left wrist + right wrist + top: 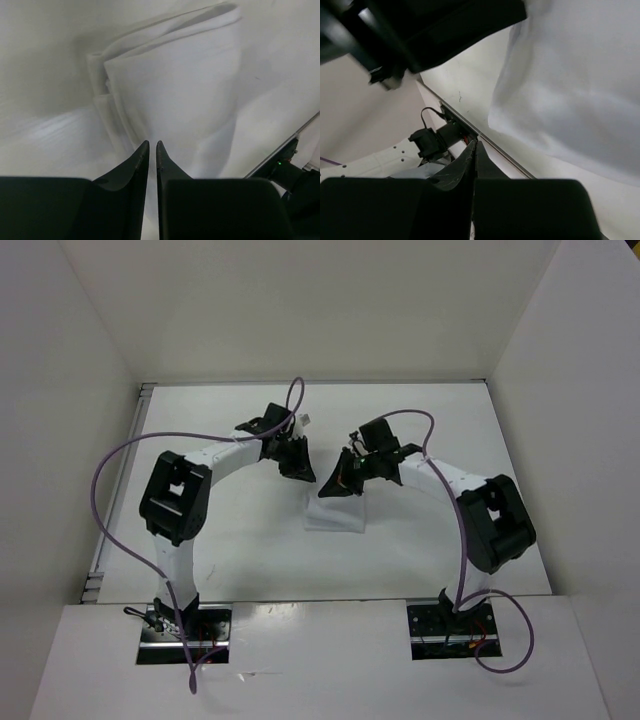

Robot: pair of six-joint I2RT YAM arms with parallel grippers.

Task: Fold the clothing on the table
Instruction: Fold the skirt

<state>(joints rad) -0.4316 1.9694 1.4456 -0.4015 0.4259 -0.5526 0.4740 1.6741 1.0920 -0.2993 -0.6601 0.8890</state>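
The clothing (335, 516) lies on the table (250, 555) as a small folded white rectangle, between and just in front of both grippers. In the left wrist view the clothing (175, 90) shows stacked layers along its left edge. My left gripper (152, 144) hovers at its far left corner, jaws a thin slit apart with nothing in them. From above, the left gripper (298, 464) is at the fold's far left. My right gripper (338, 486) hangs over the fold's far edge. Its jaws (474, 144) are shut and empty, and the clothing (570, 75) lies to the upper right.
White walls (90, 390) enclose the table on three sides. Purple cables (110, 465) loop off both arms. The left arm's dark body (420, 30) fills the top of the right wrist view. A black arm base with wiring (437, 140) sits by the table's near edge.
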